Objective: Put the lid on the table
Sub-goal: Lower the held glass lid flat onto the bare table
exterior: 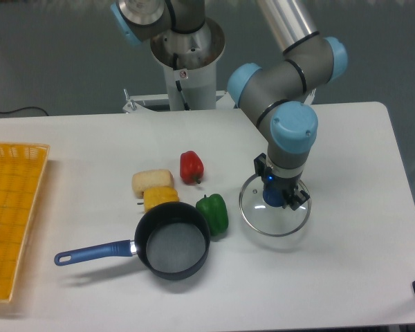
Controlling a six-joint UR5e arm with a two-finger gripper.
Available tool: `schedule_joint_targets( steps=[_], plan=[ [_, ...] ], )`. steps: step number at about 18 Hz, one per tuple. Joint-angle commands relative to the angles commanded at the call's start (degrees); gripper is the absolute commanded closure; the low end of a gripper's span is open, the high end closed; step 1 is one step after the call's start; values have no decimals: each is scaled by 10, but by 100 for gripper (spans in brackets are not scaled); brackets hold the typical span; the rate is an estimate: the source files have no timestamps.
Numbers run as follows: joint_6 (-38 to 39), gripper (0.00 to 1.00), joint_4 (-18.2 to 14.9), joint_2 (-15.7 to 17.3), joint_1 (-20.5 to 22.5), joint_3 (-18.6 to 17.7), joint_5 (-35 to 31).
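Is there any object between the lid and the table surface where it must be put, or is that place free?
Nothing visible stands in the way. The gripper is at the blue knob of the lid, which appears to lie on or just above bare table. The nearest object, the green pepper, sits apart, left of the lid's rim.

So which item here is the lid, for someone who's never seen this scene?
On the white table, look right of the dark saucepan and the green pepper, directly under the gripper. The lid is the flat round disc there. It is the only see-through thing, with a thin metal rim and a blue knob in the gripper's fingers.
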State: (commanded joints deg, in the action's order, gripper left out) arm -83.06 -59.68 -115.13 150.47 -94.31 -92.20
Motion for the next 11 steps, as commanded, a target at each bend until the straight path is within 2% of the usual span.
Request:
schedule_joint_targets(
  steps=[4, 11],
  plan=[
    [0, 57, 18, -11, -3, -2, 0],
    [-1, 55, 22, -18, -5, -5, 0]
  ],
)
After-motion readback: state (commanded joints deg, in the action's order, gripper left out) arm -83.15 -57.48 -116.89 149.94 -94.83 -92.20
